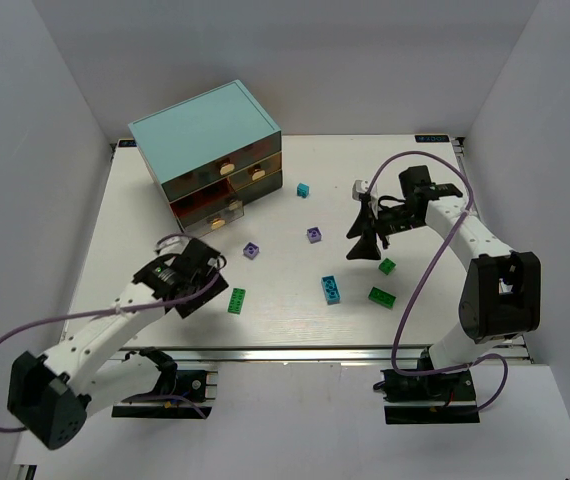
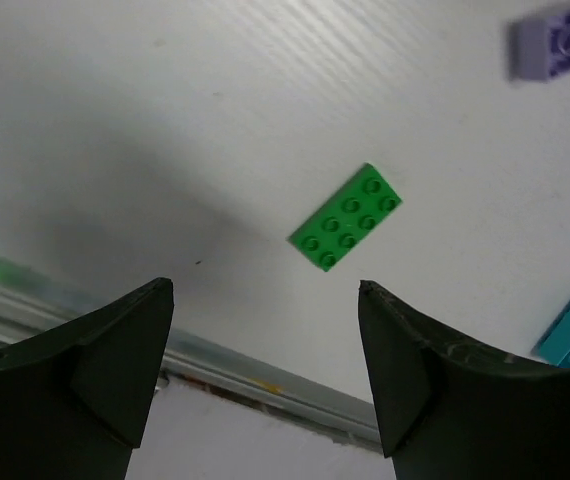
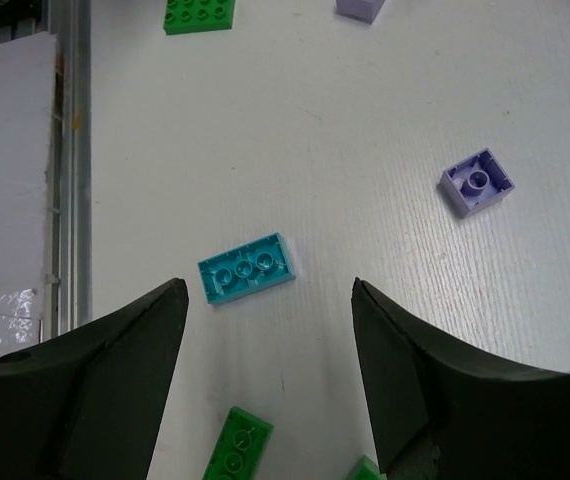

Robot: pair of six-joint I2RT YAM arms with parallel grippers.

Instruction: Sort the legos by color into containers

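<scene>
Though seemingly hardly begun, shows seven legos [image 1: 331, 289] loose from tabletop [image 1: 135, 230] middle to near edge, one close to containers [image 1: 235, 190] at far-left corner. Leaves all that sorting; left gripper [image 2: 265, 290] and right gripper [image 3: 268, 285] both wide, empty

Legos [image 1: 237, 300] (green, cyan, purple) lie near the cabinet [image 1: 205, 125].

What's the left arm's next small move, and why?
Probably ease the left gripper forward and down over the green brick. Its jaws stand open and empty, and the brick lies flat just ahead of them, untouched.
</scene>
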